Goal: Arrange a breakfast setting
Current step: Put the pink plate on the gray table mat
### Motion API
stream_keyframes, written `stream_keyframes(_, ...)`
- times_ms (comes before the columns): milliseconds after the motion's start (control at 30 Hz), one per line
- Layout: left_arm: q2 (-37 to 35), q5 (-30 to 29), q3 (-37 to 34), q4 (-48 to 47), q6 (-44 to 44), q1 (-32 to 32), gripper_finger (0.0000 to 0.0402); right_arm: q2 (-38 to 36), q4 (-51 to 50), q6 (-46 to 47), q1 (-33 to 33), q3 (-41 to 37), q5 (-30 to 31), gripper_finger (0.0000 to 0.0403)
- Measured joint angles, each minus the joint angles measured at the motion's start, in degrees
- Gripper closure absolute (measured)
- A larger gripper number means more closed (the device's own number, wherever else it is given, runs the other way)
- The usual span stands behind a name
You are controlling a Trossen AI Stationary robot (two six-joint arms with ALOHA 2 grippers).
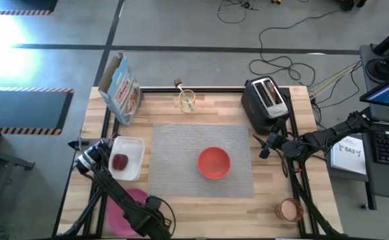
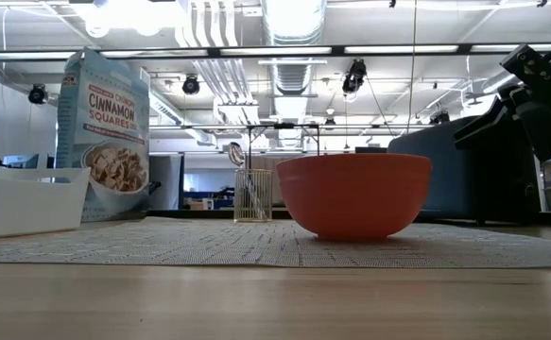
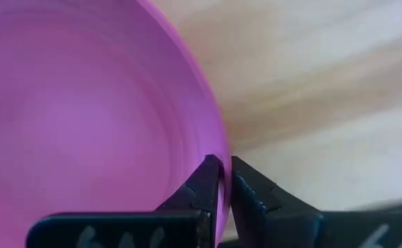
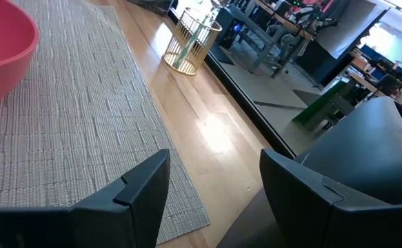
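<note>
On the left side of the table, near its front edge, your left gripper is clamped on the rim of the round pink plate; in the left wrist view the two dark fingers pinch the plate's edge between them, one finger inside the rim and one outside, with bare wood beyond. The plate lies flat on the wood, beside the grey placemat's front left corner and apart from it. So the relation that matters to you is this: the placemat lies to the right of the plate and a little farther back, and I judge that the plate must travel that way to reach the setting. Just behind the plate stands the white tray with the small dark-red fruit in it. Moving right, the placemat lies with its long axis across the table, and the red-orange bowl sits on its right half, leaving the left half bare. Behind the placemat stands a small wire holder with the metal spoon upright in it. Farther right, the black toaster holds the toast slice. Your right gripper hangs beside the placemat's right edge, fingers apart and empty. The left arm is the nearer one to the plate.
</note>
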Motion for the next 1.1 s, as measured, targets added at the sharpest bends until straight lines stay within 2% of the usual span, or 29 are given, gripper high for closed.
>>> stream_keyframes(100, 0.0, -1.6, 3.6, 0.2, 1.7, 0.4, 0.0395, 0.0, 0.0, 0.0, 0.0, 0.0, 0.0, 0.0188)
stream_keyframes(267, 0.0, -8.0, 11.9, -0.8, 5.8, 1.6, 0.0399, 0.0, 0.0, 0.0, 0.0, 0.0, 0.0, 0.0188)
stream_keyframes(500, 0.0, -15.6, 19.5, -5.3, 15.3, 4.5, 0.0401, 0.0, 0.0, 0.0, 0.0, 0.0, 0.0, 0.0188)
stream_keyframes(867, 0.0, -15.9, 15.0, -6.6, 37.8, 15.0, 0.0401, 0.0, 0.0, 0.0, 0.0, 0.0, 0.0, 0.0188)
stream_keyframes(1100, 0.0, -15.4, 12.0, -6.5, 49.5, 18.7, 0.0401, 0.0, 0.0, 0.0, 0.0, 0.0, 0.0, 0.0188)
